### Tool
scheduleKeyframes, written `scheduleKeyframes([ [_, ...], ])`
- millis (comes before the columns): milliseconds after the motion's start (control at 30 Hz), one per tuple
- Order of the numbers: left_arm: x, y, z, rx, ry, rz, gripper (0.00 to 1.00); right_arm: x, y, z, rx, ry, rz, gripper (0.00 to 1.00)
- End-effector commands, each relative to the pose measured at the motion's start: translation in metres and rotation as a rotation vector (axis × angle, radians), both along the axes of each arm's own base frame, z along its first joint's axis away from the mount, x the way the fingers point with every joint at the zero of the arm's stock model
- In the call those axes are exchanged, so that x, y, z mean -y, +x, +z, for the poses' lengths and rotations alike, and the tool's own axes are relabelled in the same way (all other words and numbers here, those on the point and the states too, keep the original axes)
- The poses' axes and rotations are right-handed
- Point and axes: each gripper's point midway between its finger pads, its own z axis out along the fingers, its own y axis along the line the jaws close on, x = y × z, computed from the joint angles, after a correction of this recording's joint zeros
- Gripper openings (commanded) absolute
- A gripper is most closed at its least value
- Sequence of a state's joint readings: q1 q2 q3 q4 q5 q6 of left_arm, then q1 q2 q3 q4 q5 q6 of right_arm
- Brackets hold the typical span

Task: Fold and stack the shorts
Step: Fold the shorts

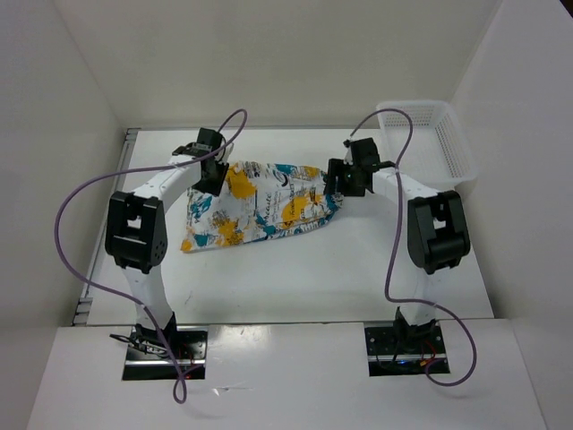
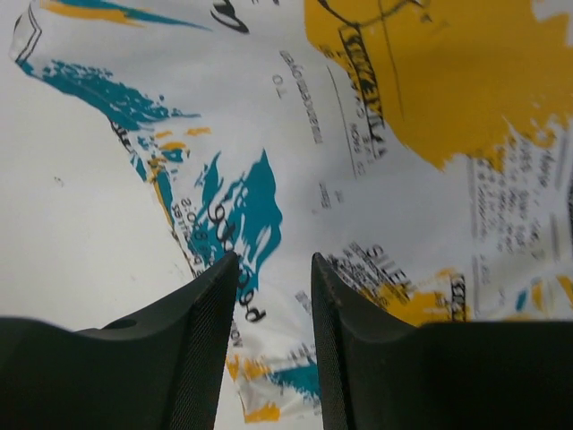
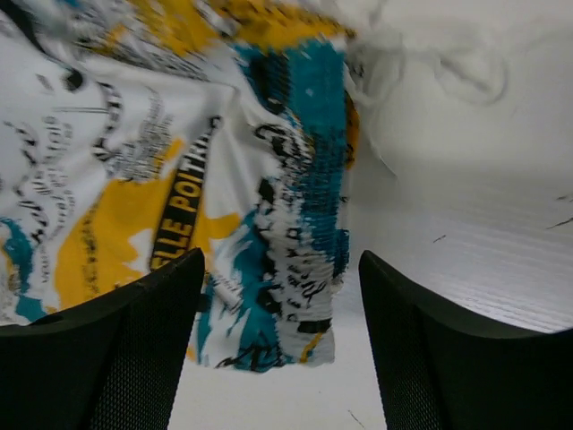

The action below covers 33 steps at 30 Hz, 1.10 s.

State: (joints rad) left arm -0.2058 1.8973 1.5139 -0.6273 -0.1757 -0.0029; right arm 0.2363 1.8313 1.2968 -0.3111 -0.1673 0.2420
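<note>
As the shorts (image 1: 260, 204) lie flat, left gripper (image 2: 273, 262) and right gripper (image 3: 282, 255) gape

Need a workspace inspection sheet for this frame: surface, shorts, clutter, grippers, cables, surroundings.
Surface: white table.
Job's things: shorts lying flat mid-table; one pair seen, no stack.
Clutter: white mesh basket at the far right corner, appears empty.
Grippers: left gripper open over the shorts' left end; right gripper open wide over their right end; neither holds fabric.
Cables: a purple cable loops off each arm.
Surroundings: white walls on three sides.
</note>
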Motion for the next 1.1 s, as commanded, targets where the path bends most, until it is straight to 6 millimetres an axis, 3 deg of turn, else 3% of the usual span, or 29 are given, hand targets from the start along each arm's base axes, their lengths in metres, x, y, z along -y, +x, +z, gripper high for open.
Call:
scheduleKeyframes([
  [0,-0.014,0.03,0.008,0.068,0.047,0.05,0.46,0.004,0.0,-0.025,-0.087,0.068,-0.066,0.75],
  [100,-0.013,0.038,0.014,0.079,0.018,0.045,0.46,0.001,0.001,-0.037,-0.125,0.085,-0.081,0.75],
  [267,0.0,0.037,-0.002,0.039,0.025,0.017,0.46,-0.006,-0.012,-0.054,-0.204,0.134,-0.104,0.75],
  [367,0.0,0.037,-0.007,0.029,0.028,0.017,0.46,-0.005,-0.014,-0.06,-0.224,0.129,-0.106,0.66],
  [533,-0.001,0.039,-0.01,0.021,0.037,0.021,0.46,-0.003,-0.044,-0.085,-0.325,0.125,-0.11,0.6],
  [667,0.0,0.041,-0.011,0.021,0.037,0.021,0.46,-0.003,-0.057,-0.096,-0.349,0.127,-0.09,0.49],
  [733,0.0,0.041,-0.011,0.021,0.037,0.021,0.46,-0.003,-0.055,-0.096,-0.334,0.12,-0.074,0.29],
  [800,0.0,0.041,-0.011,0.021,0.037,0.021,0.46,-0.001,-0.04,-0.088,-0.276,0.095,-0.05,0.13],
  [867,0.0,0.044,-0.008,0.03,0.036,0.021,0.47,0.004,-0.028,-0.078,-0.207,0.039,0.003,0.06],
  [967,0.001,0.047,-0.004,0.042,0.033,0.022,0.47,0.019,0.005,-0.034,-0.052,-0.031,0.044,0.01],
  [1067,-0.002,0.058,-0.001,0.075,0.054,0.038,0.47,0.048,0.023,0.002,0.037,-0.089,0.053,0.0],
])
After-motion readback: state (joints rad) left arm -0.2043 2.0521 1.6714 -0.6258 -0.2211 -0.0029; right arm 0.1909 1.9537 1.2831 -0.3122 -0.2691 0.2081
